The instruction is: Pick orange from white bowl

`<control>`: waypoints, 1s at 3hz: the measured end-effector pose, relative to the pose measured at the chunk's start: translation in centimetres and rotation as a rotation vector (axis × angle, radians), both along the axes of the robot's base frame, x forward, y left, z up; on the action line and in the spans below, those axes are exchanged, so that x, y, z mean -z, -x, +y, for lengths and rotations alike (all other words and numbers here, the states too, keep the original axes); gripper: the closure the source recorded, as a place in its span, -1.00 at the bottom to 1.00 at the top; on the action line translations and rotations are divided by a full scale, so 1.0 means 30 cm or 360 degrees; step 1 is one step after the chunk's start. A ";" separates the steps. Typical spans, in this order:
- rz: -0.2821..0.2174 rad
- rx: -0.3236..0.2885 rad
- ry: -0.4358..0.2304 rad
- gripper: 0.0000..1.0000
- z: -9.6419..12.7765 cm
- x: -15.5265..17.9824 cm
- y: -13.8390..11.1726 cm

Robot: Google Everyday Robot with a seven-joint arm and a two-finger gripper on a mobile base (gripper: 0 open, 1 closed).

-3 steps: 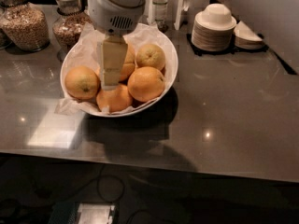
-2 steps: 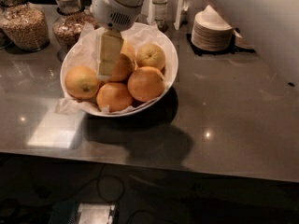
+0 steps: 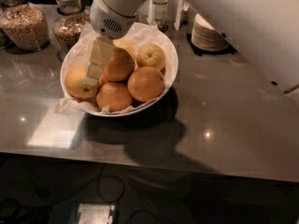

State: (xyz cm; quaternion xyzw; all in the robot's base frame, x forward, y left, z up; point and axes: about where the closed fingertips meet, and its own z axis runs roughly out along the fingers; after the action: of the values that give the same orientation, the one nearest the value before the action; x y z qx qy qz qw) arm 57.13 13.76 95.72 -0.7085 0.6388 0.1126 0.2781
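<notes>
Orange point(image 3: 119, 65) mid white bowl point(image 3: 172, 76) touches gripper point(image 3: 99, 62) at its 9 o'clock, not yet grasped; once it is, a slow, vertical lift is advised, clear of neighbouring fruit.

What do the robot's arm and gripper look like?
The gripper, above the white bowl, is pale cream and blocky. Above it sits a rounded white wrist housing with a dotted vent grille. The arm is a thick, glossy white shell with small dark holes.

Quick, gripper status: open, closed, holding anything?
Gripper: above the white bowl, against an orange atop the pile; open or shut cannot be told, holding nothing.
</notes>
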 end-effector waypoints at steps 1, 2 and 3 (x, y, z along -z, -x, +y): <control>0.0047 0.0196 0.0063 -1.00 -0.014 0.012 0.051; 0.0067 0.0439 0.0121 -1.00 -0.064 0.031 0.087; -0.0038 0.0696 0.0173 -1.00 -0.156 -0.013 0.072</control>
State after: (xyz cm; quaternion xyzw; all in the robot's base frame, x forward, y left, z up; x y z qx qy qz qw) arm 54.99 9.08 96.12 -0.5683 0.7790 0.0066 0.2647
